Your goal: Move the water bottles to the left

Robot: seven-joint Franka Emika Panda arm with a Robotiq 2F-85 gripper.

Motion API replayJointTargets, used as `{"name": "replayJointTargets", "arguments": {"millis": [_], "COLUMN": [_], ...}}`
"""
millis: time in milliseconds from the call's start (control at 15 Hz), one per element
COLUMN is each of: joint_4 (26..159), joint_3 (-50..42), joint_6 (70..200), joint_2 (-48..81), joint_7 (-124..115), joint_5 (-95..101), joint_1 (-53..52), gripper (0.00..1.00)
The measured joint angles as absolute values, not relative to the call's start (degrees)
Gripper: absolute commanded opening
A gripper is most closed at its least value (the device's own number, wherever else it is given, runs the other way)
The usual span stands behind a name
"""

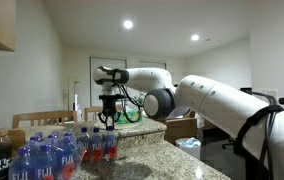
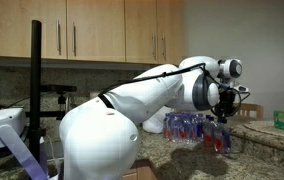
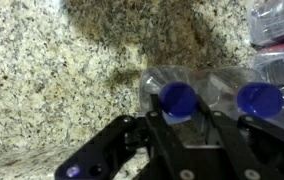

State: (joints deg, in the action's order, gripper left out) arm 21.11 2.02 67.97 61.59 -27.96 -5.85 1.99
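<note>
water bottles (image 1: pixel 99 146), small and clear with blue caps and red labels, stand in a tight cluster on a speckled granite surface (image 3: pixel 62 70). in both exterior views my tool (image 1: pixel 109 120) hangs straight down over them, its tips low among the caps. in the wrist view the tool (image 3: pixel 182 122) comes in from the bottom edge. its two dark fingers (image 3: pixel 150 125) stand apart on either side of one blue cap (image 3: pixel 179 98). a second cap (image 3: pixel 260 98) sits just beside it, toward the right edge of that picture. i cannot tell whether the fingers press on that bottle or only straddle it. a wrapped pack of same-sized blue-capped bottles (image 1: pixel 37 160) stands just beside the others. wooden cabinets (image 2: pixel 92 35) hang on the wall behind the arm.
</note>
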Motion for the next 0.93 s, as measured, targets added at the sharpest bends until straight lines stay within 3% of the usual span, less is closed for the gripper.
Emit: {"name": "replayJointTargets", "arguments": {"millis": [933], "joint_4": [21.1], "joint_3": [1.1], "joint_6": [69.2], "joint_2": [61.6], "joint_7": [-25.8], "joint_5": [-5.5], "joint_1": [1.8], "gripper": [0.09]}}
